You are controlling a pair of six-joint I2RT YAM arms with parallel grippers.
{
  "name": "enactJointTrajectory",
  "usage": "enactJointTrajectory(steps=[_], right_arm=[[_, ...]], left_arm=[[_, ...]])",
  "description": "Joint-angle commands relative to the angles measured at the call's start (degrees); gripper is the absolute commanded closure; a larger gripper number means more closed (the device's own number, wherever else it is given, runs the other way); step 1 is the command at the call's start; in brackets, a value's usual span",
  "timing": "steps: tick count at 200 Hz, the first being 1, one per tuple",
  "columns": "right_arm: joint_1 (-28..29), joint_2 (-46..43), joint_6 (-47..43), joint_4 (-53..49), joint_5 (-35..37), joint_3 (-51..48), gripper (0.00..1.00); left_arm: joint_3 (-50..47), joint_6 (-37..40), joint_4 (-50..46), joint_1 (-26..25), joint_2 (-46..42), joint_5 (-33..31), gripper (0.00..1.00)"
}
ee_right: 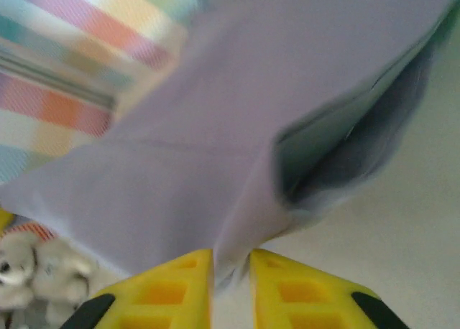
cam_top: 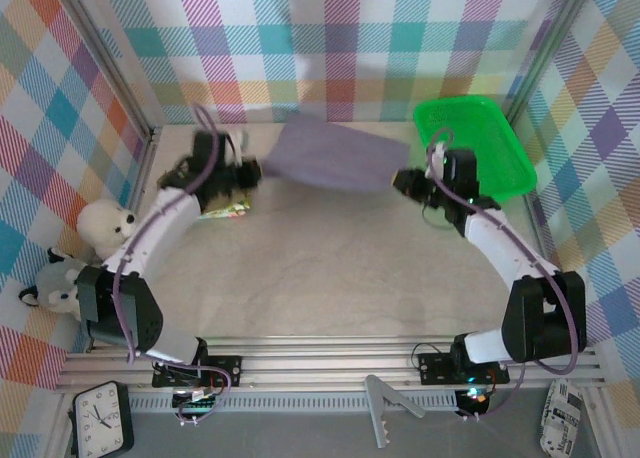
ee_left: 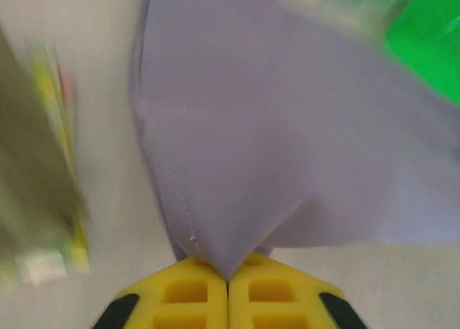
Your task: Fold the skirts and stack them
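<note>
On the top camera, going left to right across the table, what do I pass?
grey plush toy → white plush toy → left pincer → lavender-grey cloth skirt, stretched between both pincers → right pincer → bright green plastic tray

Plaid cloth in pastel and bright checks covers the back wall (cam_top: 330, 28), the left wall (cam_top: 45, 128) and the right wall (cam_top: 605, 128). Bare aluminium posts rise at the two back corners, the left post (cam_top: 110, 63) and the right post (cam_top: 548, 58). The surface (cam_top: 330, 278) is pale, mottled beige and evenly lit. A soft grey shadow (cam_top: 400, 83) lies low on the back wall. Slotted aluminium rails (cam_top: 330, 363) edge the near side. Below them, on a grey ledge (cam_top: 300, 433), a black-rimmed clock (cam_top: 102, 418) lies at the left.
</note>
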Motion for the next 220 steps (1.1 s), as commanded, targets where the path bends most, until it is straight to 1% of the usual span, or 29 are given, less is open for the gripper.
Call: enactJointTrajectory(steps=[1,8,9,11,13,21,24,25,27,32,34,44,61,84,100,119,135,149,171,188,201,220], right_arm=[[1.9,-7.4,1.2,1.5,-5.4,-11.8,0.57],[2.5,-9.6,1.8,0.2,-4.7,-14.7,0.47],[2.6,-10.2,2.0,-0.4,-4.3,-15.3,0.44],[2.7,-10.5,2.1,-0.6,-4.1,-15.7,0.43],[2.8,-11.4,2.4,-1.2,-3.6,-16.6,0.39],[2.9,-13.5,3.4,-2.0,-1.6,-18.6,0.33],[2.9,-14.6,4.1,-2.3,-0.5,-19.5,0.26],[2.9,-14.6,4.1,-2.3,-0.5,-19.5,0.26],[2.9,-15.1,4.5,-2.3,-0.1,-19.9,0.22],[2.9,-16.2,5.4,-2.1,1.4,-20.9,0.05],[2.9,-16.5,5.8,-1.9,1.9,-21.2,0.00],[2.8,-17.5,7.6,-0.3,3.8,-22.1,0.01],[3.0,-15.4,9.8,3.4,4.2,-21.1,0.01],[3.2,-6.4,11.6,3.8,2.5,-14.9,0.01],[3.7,0.2,14.1,0.8,5.6,-9.6,0.01],[3.8,6.6,19.3,0.1,9.7,-6.1,0.01],[3.9,10.6,21.7,2.9,9.8,-4.8,0.01],[3.9,13.6,22.1,2.8,9.4,-2.7,0.01],[4.1,16.5,21.1,-0.9,10.6,0.6,0.01],[4.1,17.7,20.7,-3.5,12.5,1.0,0.01],[4.2,18.4,20.8,-3.8,12.9,0.0,0.01],[4.5,18.7,21.6,-2.4,11.3,-2.3,0.01]], left_arm=[[-20.4,-15.5,11.7,-3.5,-13.3,-7.7,0.45],[-25.2,-19.2,11.6,-3.5,-17.3,-8.7,0.36],[-25.8,-19.6,11.5,-3.6,-18.1,-8.8,0.35],[-26.8,-20.4,11.2,-3.6,-19.5,-9.1,0.32],[-27.7,-21.1,10.8,-3.6,-20.8,-9.5,0.29],[-30.4,-23.0,9.3,-3.5,-25.0,-10.9,0.19],[-31.2,-23.4,8.6,-3.6,-26.7,-11.2,0.16],[-31.4,-23.5,8.4,-3.6,-27.2,-11.4,0.15],[-31.7,-23.7,8.0,-3.6,-28.1,-11.8,0.14],[-32.2,-23.9,7.2,-3.6,-30.0,-12.3,0.10],[-32.2,-24.0,7.2,-3.5,-30.5,-12.4,0.09],[-31.7,-23.7,4.7,-3.6,-31.9,-12.6,0.01],[-27.5,-22.9,3.9,-3.6,-27.9,-10.0,0.00],[-17.9,-24.7,4.5,-4.4,-13.6,-3.0,0.00],[-11.2,-26.5,6.1,-6.7,-3.6,0.8,0.00],[-3.5,-28.3,6.2,-10.4,7.3,2.3,0.00],[2.2,-30.3,5.8,-12.8,14.8,2.7,0.00],[6.1,-31.7,4.0,-14.4,20.4,1.8,0.00],[7.7,-34.1,1.5,-14.9,25.4,-0.6,0.00],[7.6,-34.9,-1.8,-14.9,27.7,-3.1,0.00],[6.6,-34.8,-2.7,-14.8,28.8,-2.4,0.00],[3.4,-35.7,-1.8,-14.8,28.6,-1.8,0.00]])
